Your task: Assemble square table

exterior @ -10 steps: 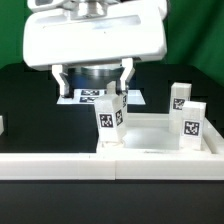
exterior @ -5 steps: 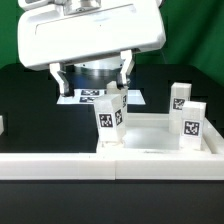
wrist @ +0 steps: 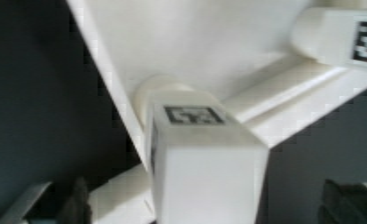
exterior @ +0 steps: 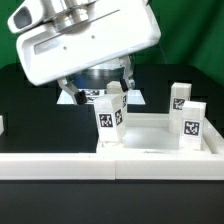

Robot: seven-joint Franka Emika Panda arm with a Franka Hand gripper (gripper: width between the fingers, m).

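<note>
Square table's tray is lying on the dark tabletop against the long white rail, two legs standing upright at its corners on the exterior view's left. Two more legs are standing at its opposite side. Gripper is hovering tilted just above the first leg, fingers spread apart, not gripping it.

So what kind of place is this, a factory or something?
More likely a robotics test bench than a factory. A robot gripper hangs over a black table, the white tabletop and its legs carry printed tracking tags, and the marker board lies flat behind them.
</note>
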